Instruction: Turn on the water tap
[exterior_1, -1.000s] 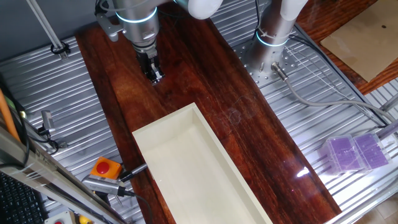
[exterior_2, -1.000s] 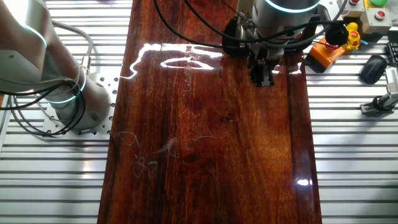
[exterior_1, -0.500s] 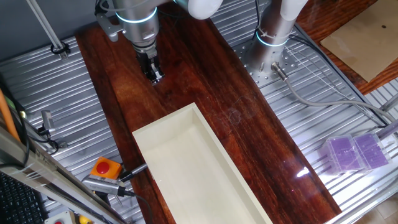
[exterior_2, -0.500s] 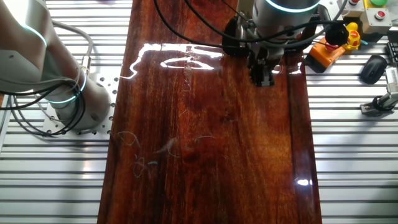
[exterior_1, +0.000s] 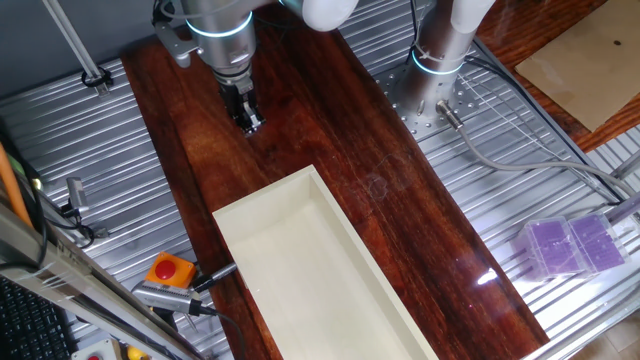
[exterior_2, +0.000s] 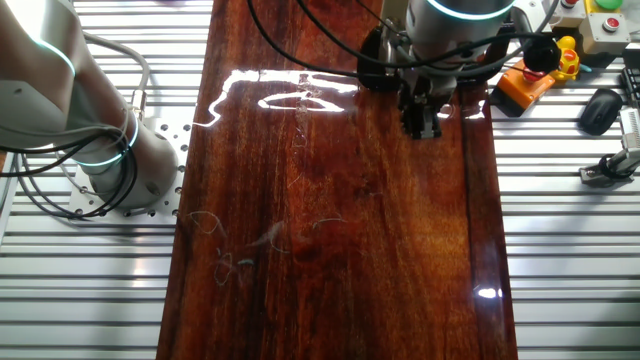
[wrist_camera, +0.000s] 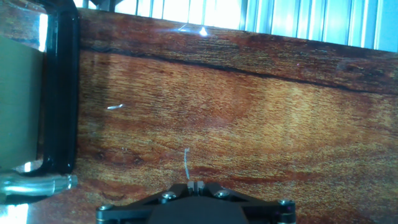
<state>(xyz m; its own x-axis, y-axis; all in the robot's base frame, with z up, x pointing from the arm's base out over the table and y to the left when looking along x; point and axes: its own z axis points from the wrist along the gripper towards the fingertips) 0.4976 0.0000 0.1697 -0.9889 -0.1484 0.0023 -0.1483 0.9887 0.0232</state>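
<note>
My gripper (exterior_1: 250, 124) hangs over the far part of the dark wooden board (exterior_1: 330, 150), fingers pointing down, shut and empty. It also shows in the other fixed view (exterior_2: 422, 130) and at the bottom edge of the hand view (wrist_camera: 193, 185), with its tips pressed together. No water tap shows clearly. At the left edge of the hand view a black C-shaped frame (wrist_camera: 60, 93) lies on the wood, with a shiny metal piece (wrist_camera: 37, 185) at its lower end; I cannot tell what that piece is.
A long cream tray (exterior_1: 310, 270) lies on the board nearer the camera. A second arm's base (exterior_1: 440, 60) stands on the ribbed metal table. A purple box (exterior_1: 570, 245) sits at the right. An orange button box (exterior_1: 168, 270) and cables lie at the left.
</note>
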